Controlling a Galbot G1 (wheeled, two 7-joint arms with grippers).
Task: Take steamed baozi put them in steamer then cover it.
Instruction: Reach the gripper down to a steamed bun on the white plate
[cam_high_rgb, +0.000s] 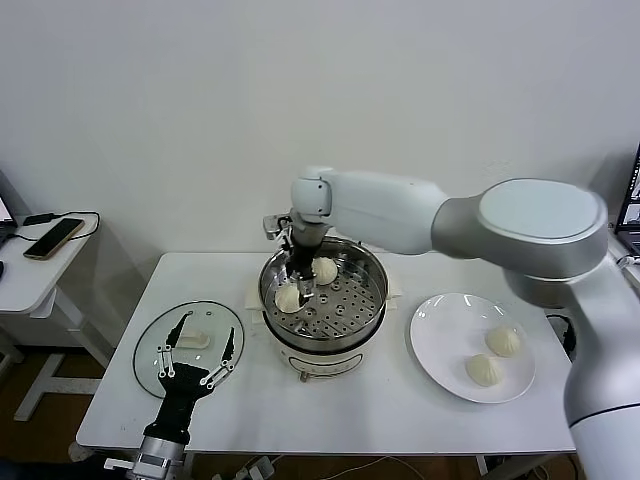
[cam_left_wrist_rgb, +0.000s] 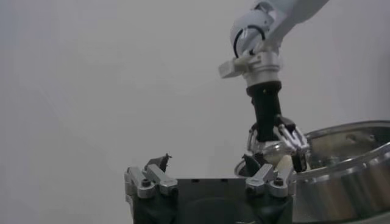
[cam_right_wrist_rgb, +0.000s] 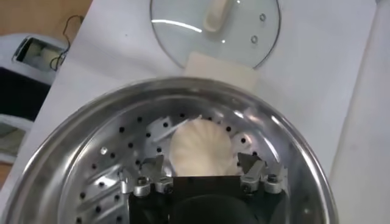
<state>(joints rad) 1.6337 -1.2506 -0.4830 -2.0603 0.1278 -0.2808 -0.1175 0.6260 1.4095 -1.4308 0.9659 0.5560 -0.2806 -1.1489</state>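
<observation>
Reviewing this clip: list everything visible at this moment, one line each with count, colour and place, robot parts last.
baozi: four, cream-white; two in the steamer, two on the plate.
steamer: one, shiny steel on a white base, table centre.
cover: one, clear glass with white handle, flat on the table's left side.
plate: one, white, right of the steamer.
table: one, white.
phone: one, dark, on a side table far left.
right gripper: open, inside the steamer over a baozi.
left gripper: open, over the cover.
</observation>
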